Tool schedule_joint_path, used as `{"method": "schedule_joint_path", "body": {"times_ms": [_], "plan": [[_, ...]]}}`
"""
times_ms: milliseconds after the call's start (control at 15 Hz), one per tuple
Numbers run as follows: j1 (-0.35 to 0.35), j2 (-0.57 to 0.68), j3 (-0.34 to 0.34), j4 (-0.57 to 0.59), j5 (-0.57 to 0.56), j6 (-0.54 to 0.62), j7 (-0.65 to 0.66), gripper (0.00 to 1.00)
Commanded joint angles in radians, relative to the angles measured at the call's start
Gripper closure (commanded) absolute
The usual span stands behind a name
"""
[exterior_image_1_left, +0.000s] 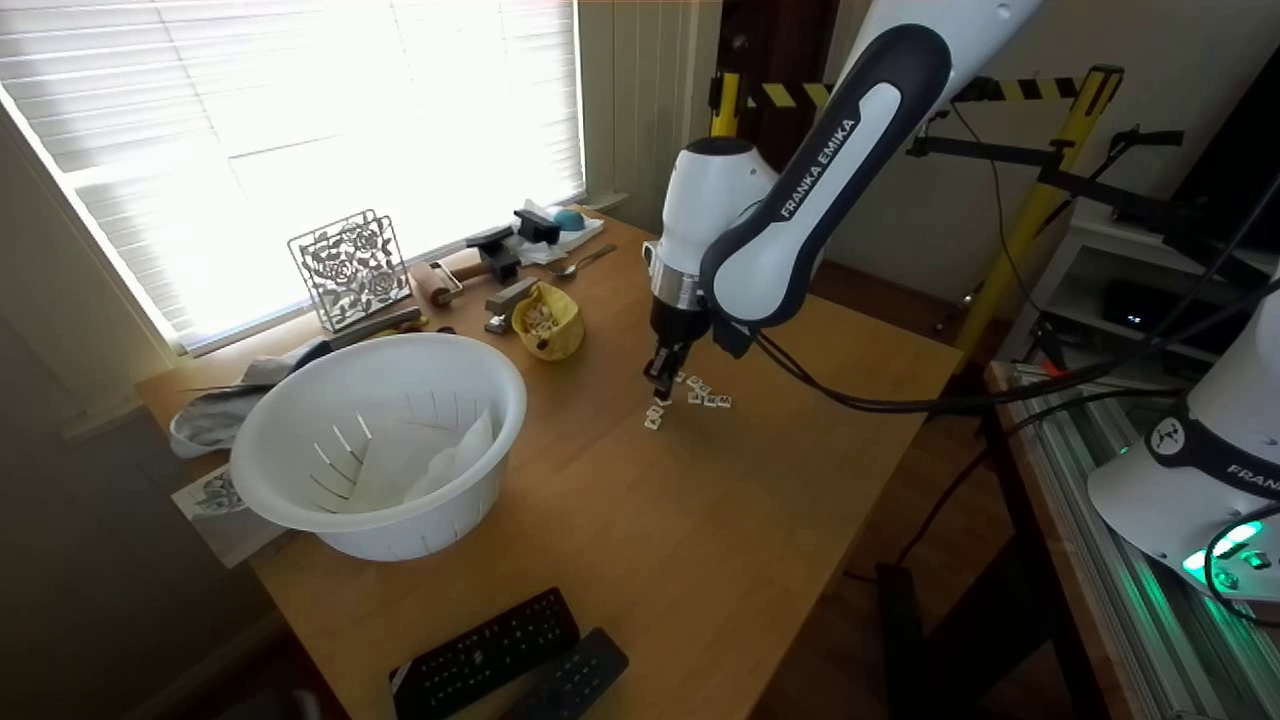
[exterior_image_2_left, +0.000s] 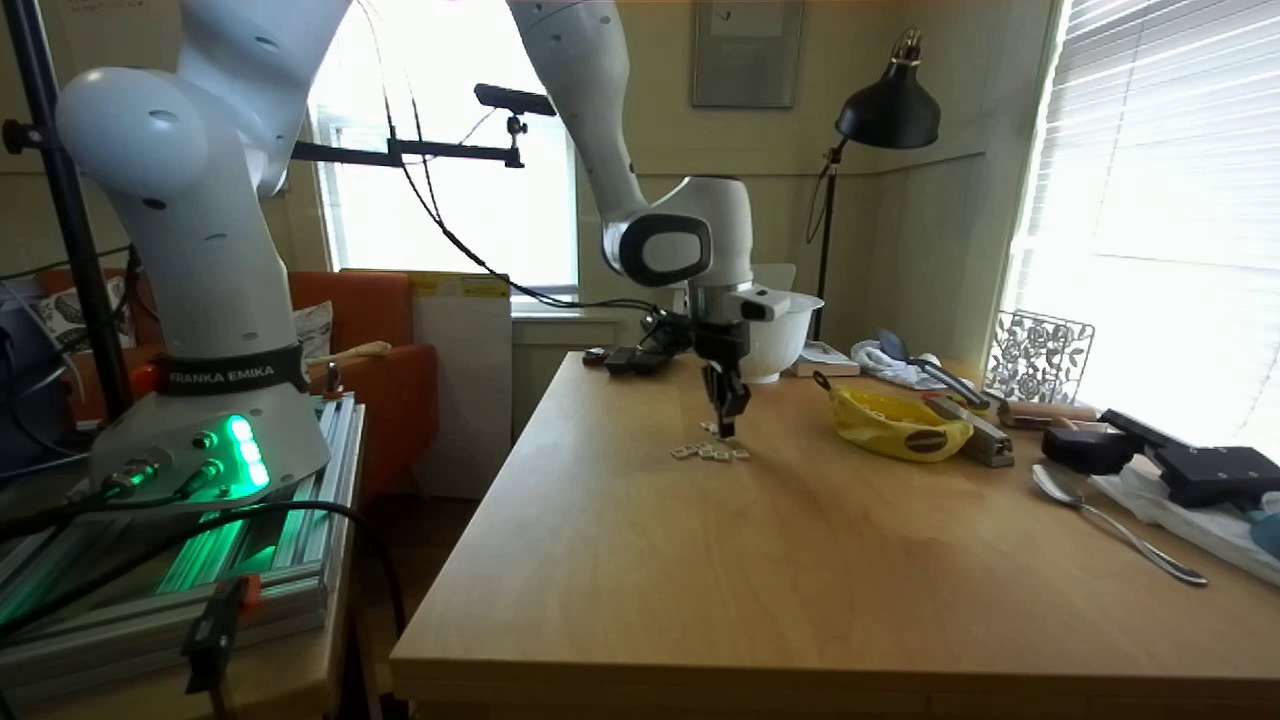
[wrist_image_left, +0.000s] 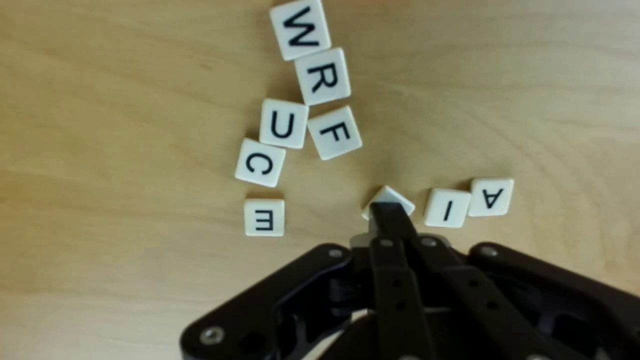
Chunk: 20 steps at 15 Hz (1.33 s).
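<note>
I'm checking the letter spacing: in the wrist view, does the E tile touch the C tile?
No, a clear gap shows between the E tile and the C tile.

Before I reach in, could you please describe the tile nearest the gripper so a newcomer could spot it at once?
Over the table, find the shut gripper pointing down at white letter tiles. In the wrist view, the tile peeks from behind the gripper's tip, left of tile I. Unlike its neighbours, it sits cornerwise and shows no letter.
</note>
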Motion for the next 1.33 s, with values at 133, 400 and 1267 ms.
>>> {"method": "schedule_joint_path", "body": {"times_ms": [133,400,1267], "plan": [[0.007,0.011,-0.015,-0.013,-0.129,0.001,-0.153,1.0],[-0.016,0.009,0.012,-0.024,-0.191,0.011,-0.283,1.0],[-0.116,0.017,0.099,-0.037,-0.303,-0.008,-0.692,1.0]]}}
